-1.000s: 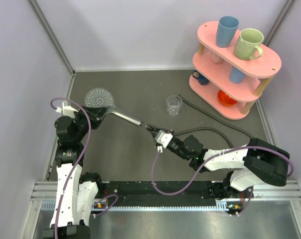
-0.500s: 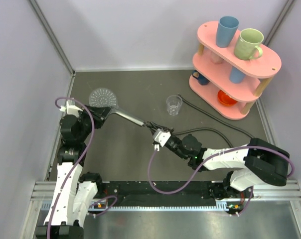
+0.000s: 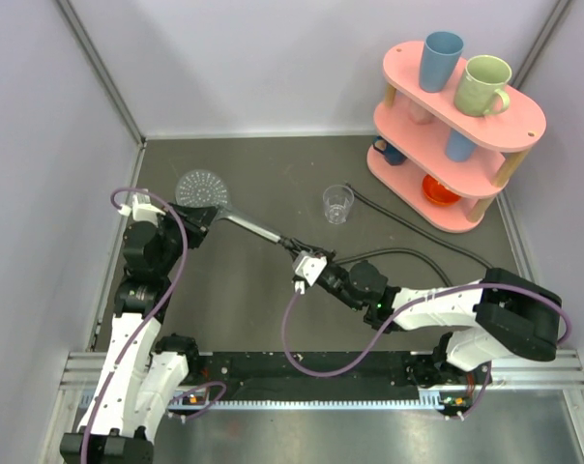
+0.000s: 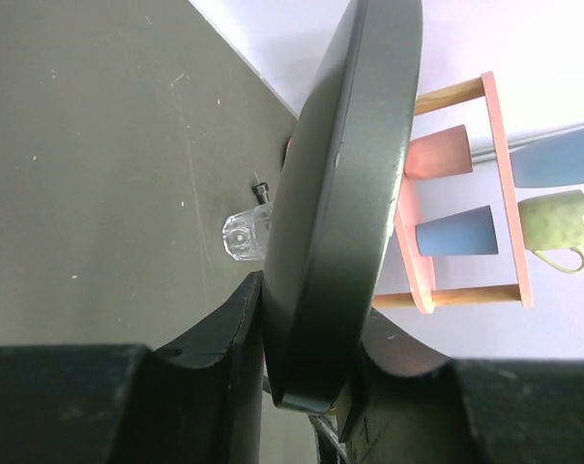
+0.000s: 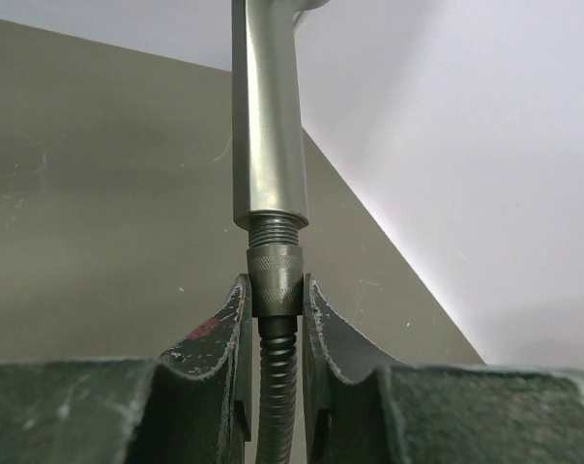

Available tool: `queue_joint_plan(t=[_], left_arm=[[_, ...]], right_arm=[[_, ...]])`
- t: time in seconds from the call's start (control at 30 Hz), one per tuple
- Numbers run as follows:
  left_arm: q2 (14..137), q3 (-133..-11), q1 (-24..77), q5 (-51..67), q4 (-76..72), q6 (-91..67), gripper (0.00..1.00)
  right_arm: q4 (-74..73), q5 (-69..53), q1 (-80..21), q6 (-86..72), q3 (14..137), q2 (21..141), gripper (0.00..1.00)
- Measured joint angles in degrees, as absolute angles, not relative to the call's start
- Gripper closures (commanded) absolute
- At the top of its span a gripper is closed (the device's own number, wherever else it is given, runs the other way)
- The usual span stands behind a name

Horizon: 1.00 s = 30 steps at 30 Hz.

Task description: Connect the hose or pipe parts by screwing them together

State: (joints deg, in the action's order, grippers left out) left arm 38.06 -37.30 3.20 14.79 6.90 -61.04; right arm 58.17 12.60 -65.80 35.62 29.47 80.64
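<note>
Counter (image 3: 273, 174) of dark grey fills the walled cell, and a clear cup (image 3: 337, 204) standing on it serves as the marker for everything else. Right of the cup and further back stands a pink rack (image 3: 408, 188) with a blue tumbler (image 3: 440, 60) and a green mug (image 3: 485, 84) on its top shelf. The grey hand shower (image 5: 268, 116) lies to the left of the cup, its perforated disc (image 3: 201, 186) at the far left and its straight handle slanting toward a spot just nearer than the cup. The left gripper (image 3: 200, 220) is closed tight on the rim of the disc, which sits edge-on between its fingers. The dark hose (image 5: 276, 372) runs from just right of the cup, out past it and back in a curve. The right gripper (image 3: 300, 259), nearer than the cup, pinches the hose's knurled nut with a narrow gap; the nut meets the handle's threaded end, and a few threads show above it.
</note>
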Motion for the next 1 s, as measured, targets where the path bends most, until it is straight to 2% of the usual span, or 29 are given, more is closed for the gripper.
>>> queue_joint_plan(t=[1.0], left_arm=[[38.04, -35.03, 3.9, 12.36, 3.38, -61.82, 1.0]], right_arm=[[51.55, 17.54, -65.89, 36.03, 34.59, 83.79, 1.0]])
